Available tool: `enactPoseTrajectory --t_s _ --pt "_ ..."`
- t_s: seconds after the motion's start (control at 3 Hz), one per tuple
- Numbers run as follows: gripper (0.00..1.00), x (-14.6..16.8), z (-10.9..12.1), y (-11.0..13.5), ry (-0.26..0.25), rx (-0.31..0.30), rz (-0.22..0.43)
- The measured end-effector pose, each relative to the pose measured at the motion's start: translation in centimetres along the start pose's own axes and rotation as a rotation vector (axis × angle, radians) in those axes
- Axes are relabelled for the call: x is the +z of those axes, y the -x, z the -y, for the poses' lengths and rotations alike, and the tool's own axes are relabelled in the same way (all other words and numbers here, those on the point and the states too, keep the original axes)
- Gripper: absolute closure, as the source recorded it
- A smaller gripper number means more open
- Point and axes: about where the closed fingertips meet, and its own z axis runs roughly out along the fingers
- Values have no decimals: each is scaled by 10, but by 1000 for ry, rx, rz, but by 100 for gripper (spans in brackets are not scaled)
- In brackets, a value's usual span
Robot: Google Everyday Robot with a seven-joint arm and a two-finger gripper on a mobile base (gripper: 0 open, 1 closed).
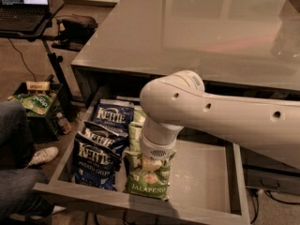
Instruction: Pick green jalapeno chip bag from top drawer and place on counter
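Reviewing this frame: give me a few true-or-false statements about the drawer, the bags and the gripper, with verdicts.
1. The top drawer is pulled open. True.
2. The green jalapeno chip bag lies on the counter. False: it is in the top drawer, near its front wall.
3. Dark blue Kettle bags sit in the top drawer beside the green jalapeno chip bag. True.
4. The gripper is above the counter. False: it is down in the top drawer at the green jalapeno chip bag, under the arm's wrist.
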Motion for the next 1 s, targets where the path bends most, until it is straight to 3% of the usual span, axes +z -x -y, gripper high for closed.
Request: enactPoseTrajectory --t_s 1.0 --pt "100 -123 -28 -26 -119 95 -95"
